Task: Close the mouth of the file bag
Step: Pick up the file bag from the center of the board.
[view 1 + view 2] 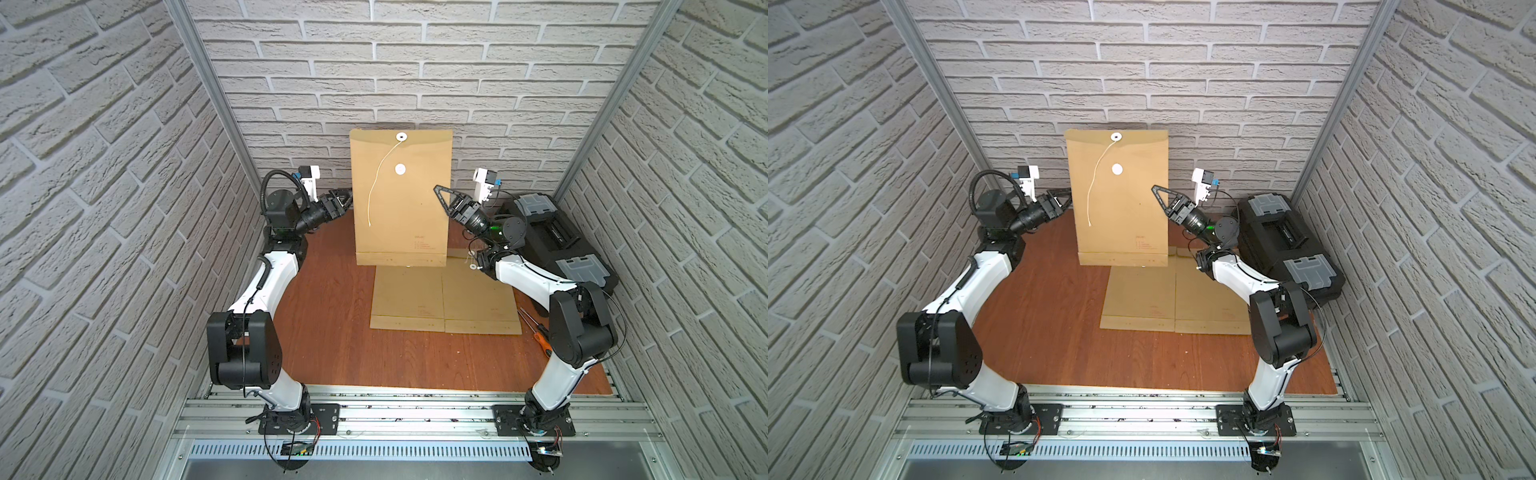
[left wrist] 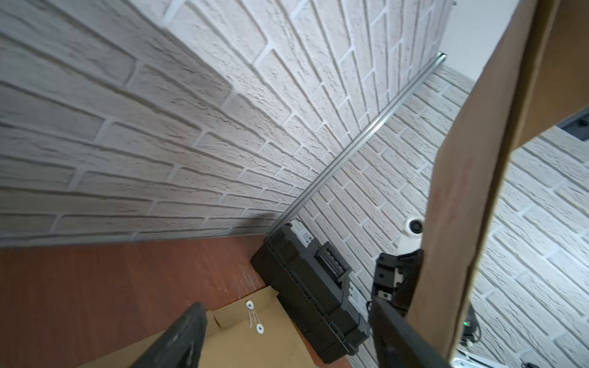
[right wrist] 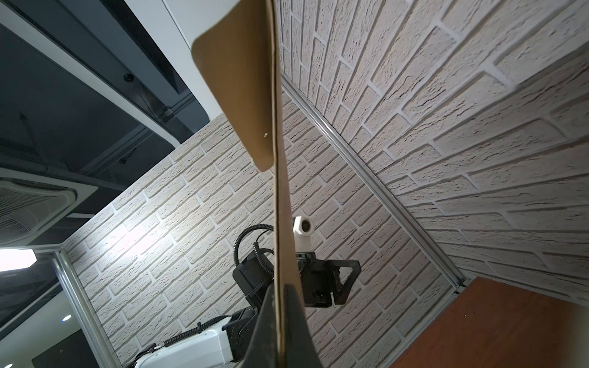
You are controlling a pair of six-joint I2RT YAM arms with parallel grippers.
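One file bag [image 1: 411, 216] [image 1: 1125, 216] is held upright in the air above the bench [image 1: 332, 332], its front face turned toward the front edge, as both top views show. My right jaws are clamped on its right edge, roughly halfway up. In my right wrist view the brown card runs straight between the two fingers [image 3: 298, 321], which press it from either side. My left jaws stand apart. The left wrist view shows both fingers [image 2: 181, 337] with a wide gap between them, and the bag's left edge lies just beside one of them; whether that finger touches the card I cannot tell. The bag's flap [image 1: 432, 139] is folded over the top toward the front, though in the right wrist view it flares away from the body rather than lying flat. A white upper disc [image 1: 402, 136] sits on the flap and a white lower disc [image 1: 400, 169] on the body beneath it. A thin string [image 1: 370, 212] hangs loose from the upper disc and curves down past the lower disc on its left, its end free, not wound round anything. Two flat bags [image 1: 409, 299] lie side by side on the bench in front of the held one. A black tool case [image 1: 552, 237] sits in the back right corner, and an orange-handled screwdriver [image 1: 543, 341] lies by the right edge.
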